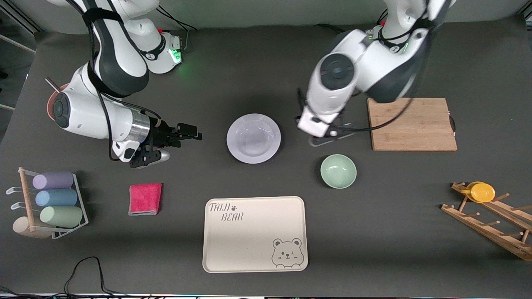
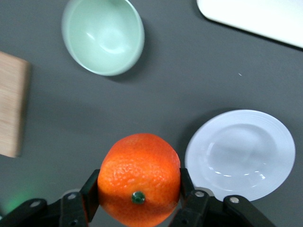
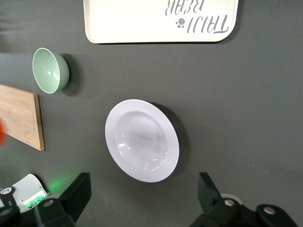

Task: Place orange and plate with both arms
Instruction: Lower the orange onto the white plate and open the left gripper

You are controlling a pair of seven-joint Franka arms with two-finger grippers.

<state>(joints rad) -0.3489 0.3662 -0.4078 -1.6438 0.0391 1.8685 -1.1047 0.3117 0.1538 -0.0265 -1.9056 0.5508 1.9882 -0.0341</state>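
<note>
In the left wrist view the bright orange (image 2: 139, 177) is clamped between the black fingers of my left gripper (image 2: 138, 188), which is shut on it. In the front view the left gripper (image 1: 329, 138) hangs over the table between the plate and the cutting board, and the wrist hides the orange. The glossy white plate (image 1: 253, 138) lies empty at the table's middle; both wrist views show the plate (image 2: 240, 155) (image 3: 142, 146). My right gripper (image 1: 188, 132) stands open over bare table beside the plate, toward the right arm's end, with nothing between its fingers (image 3: 75, 194).
A pale-green bowl (image 1: 338, 170) sits nearer the front camera than the left gripper. A wooden cutting board (image 1: 411, 123) lies toward the left arm's end. A cream bear tray (image 1: 254, 234), a red cloth (image 1: 145, 199), a cup rack (image 1: 54, 199) and a wooden rack holding a yellow cup (image 1: 482, 192) line the near side.
</note>
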